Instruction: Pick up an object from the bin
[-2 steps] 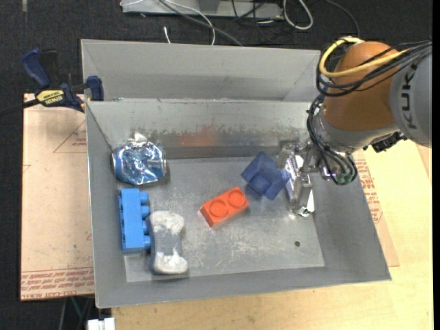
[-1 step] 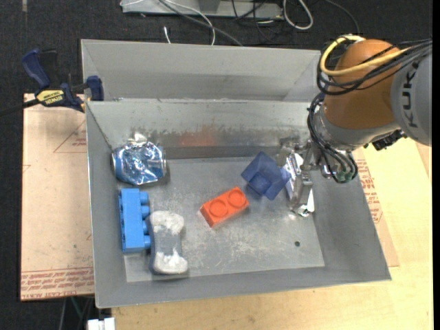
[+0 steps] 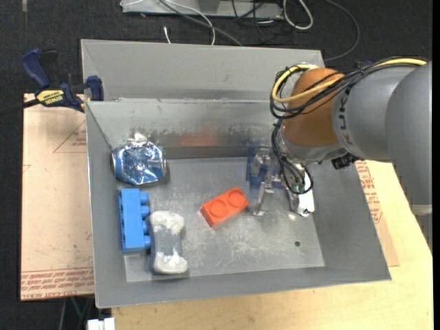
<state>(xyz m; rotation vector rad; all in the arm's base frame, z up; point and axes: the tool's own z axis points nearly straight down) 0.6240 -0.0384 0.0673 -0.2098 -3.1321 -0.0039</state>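
Well, from the left I see a crumpled blue wrapper [image 3: 141, 163] behind a blue brick [image 3: 134, 218], with a white bone-shaped lump [image 3: 167, 243] just beside that brick. Mid-bin lies an orange two-stud brick [image 3: 224, 207]. The gripper [image 3: 263, 191] hangs just right of it, and I cannot tell whether it is open or closed.

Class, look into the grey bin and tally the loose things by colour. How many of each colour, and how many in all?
Blue: 2, the blue brick and the crumpled shiny blue wrapper
Orange: 1, the orange brick
White: 1, the white bone-shaped lump
Total: 4
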